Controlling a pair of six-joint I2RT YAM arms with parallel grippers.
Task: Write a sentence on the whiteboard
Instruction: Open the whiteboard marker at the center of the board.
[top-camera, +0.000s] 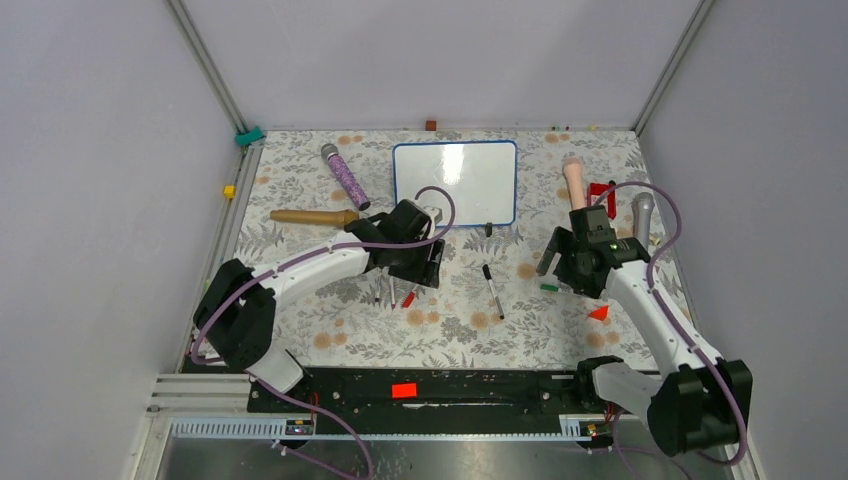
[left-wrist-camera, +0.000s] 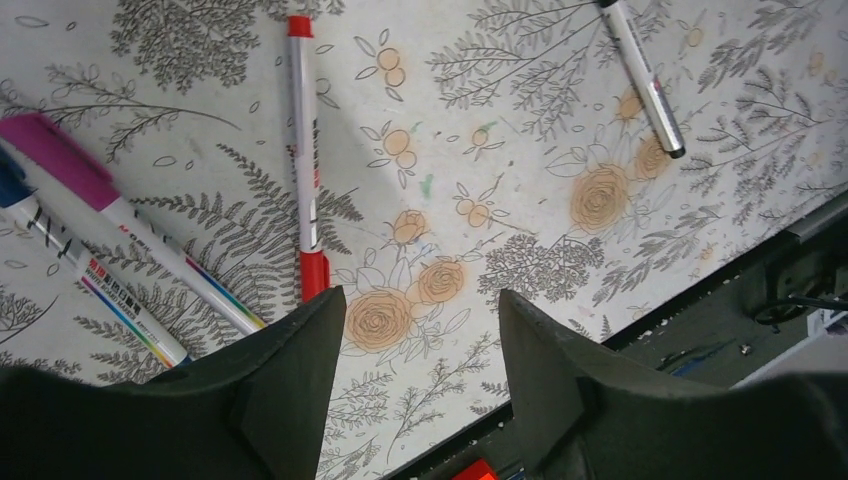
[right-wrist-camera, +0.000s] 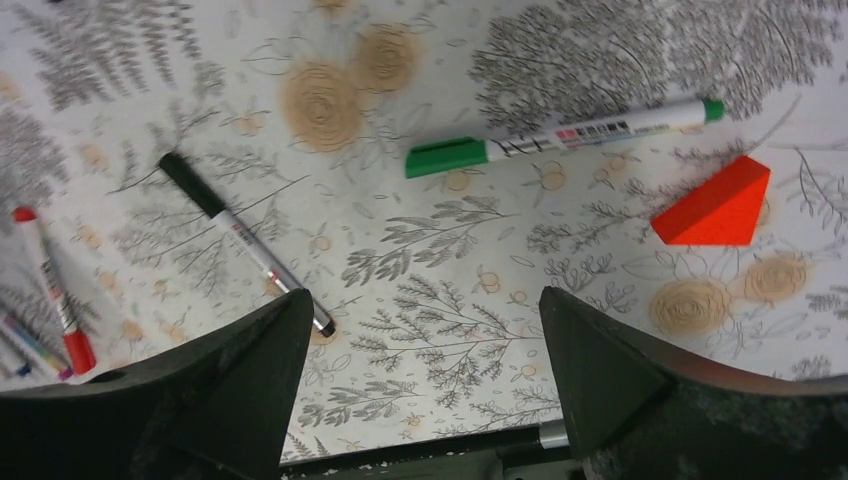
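Beside the red marker (left-wrist-camera: 303, 150), L gripper (left-wrist-camera: 420, 295) half open, empty; R gripper (right-wrist-camera: 422, 293) wide open, empty

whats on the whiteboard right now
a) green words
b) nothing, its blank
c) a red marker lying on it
b: in the top view the whiteboard shows only a bare white surface with some glare, with no writing and nothing lying on it.

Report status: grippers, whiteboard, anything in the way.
Left gripper open, empty, by red marker. Right gripper open, empty, green marker ahead. Whiteboard looks blank, nothing lying on it.
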